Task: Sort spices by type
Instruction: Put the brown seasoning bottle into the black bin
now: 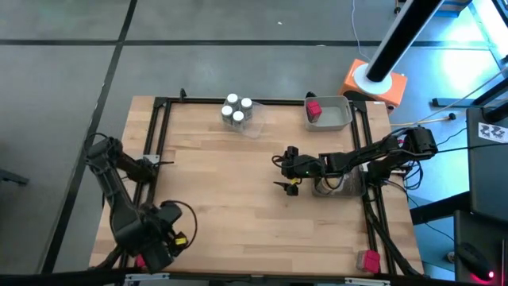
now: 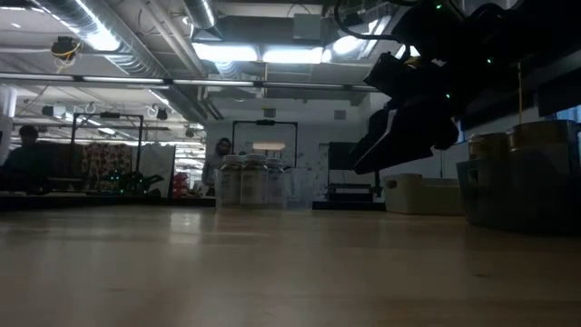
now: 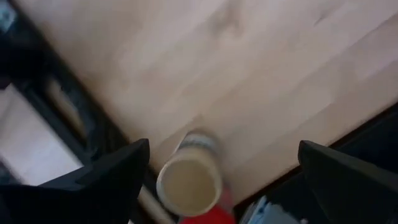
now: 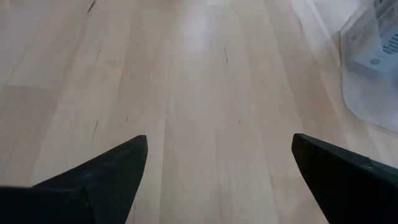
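My left gripper (image 1: 156,251) hangs open near the table's front left corner, pointing down. Below it, a tan round jar (image 3: 188,183) stands upright between its fingers without touching them, with a red packet (image 3: 208,215) next to it. My right gripper (image 1: 280,172) stands open over bare wood right of the table's middle. White-lidded jars (image 1: 236,110) stand in a clear tray at the far edge. One red packet (image 1: 313,108) lies in a grey tray (image 1: 337,119). Another red packet (image 1: 367,260) lies at the front right corner.
A dark tray (image 2: 522,186) with tan jars stands under the right arm at the table's right side. A black frame (image 1: 159,135) runs round the table's edges. The wide middle of the wood (image 1: 230,191) is bare.
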You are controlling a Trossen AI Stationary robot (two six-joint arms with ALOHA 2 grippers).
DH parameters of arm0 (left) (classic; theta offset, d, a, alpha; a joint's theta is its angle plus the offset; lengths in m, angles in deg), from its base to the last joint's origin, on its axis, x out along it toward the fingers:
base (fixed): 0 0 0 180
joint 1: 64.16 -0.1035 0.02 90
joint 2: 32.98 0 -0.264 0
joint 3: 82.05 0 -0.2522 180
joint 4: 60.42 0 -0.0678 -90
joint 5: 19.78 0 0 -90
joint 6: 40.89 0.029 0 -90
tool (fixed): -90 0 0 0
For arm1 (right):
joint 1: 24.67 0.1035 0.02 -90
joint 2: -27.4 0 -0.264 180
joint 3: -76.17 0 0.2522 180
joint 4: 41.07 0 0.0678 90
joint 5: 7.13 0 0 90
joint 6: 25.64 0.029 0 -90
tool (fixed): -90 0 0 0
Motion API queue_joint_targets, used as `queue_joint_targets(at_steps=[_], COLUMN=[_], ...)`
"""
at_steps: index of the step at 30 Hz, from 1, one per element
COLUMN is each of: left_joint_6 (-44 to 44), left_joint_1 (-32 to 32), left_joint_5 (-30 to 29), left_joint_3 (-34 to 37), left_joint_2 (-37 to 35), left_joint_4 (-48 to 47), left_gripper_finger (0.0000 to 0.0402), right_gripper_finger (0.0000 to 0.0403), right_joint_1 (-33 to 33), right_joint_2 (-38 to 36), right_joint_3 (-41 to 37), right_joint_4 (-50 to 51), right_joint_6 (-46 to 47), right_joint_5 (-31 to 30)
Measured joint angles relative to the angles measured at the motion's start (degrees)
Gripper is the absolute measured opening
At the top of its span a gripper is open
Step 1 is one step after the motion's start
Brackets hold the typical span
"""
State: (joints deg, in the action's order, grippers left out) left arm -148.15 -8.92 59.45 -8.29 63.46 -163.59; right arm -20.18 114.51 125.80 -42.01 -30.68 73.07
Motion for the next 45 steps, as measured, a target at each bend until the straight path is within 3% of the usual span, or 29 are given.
queue_joint_targets(at_steps=[8, 17, 30, 34, 41, 45], left_joint_6=[-6.03, -4.93, -6.91, -7.6, -2.96, 3.32], left_joint_1=[3.08, 4.07, 5.64, 4.89, 2.47, -0.76], left_joint_5=[5.71, 11.57, 12.08, 15.08, 17.22, 16.27], left_joint_3=[6.07, 11.53, 19.49, 21.53, 21.87, 21.84], left_joint_2=[0.0, 0.0, 0.0, 0.0, -0.18, -0.2], left_joint_4=[2.14, 6.6, 17.6, 21.45, 22.55, 22.36], left_gripper_finger=[0.0392, 0.0392, 0.0391, 0.0363, 0.026, 0.0257], right_gripper_finger=[0.0399, 0.0399, 0.0399, 0.0399, 0.0399, 0.0399], right_joint_1=[0.0, 0.0, 0.0, 0.0, 0.0, 0.0], right_joint_2=[0.0, 0.0, 0.0, 0.0, 0.0, 0.0], right_joint_3=[0.0, 0.0, 0.0, 0.0, 0.0, 0.0], right_joint_4=[-0.33, -0.24, -0.18, -0.17, -0.2, -0.2], right_joint_6=[-0.74, -0.85, -0.85, -0.85, -0.8, 1.56], right_joint_5=[0.0, 0.0, 0.0, 0.0, 0.0, 0.48])
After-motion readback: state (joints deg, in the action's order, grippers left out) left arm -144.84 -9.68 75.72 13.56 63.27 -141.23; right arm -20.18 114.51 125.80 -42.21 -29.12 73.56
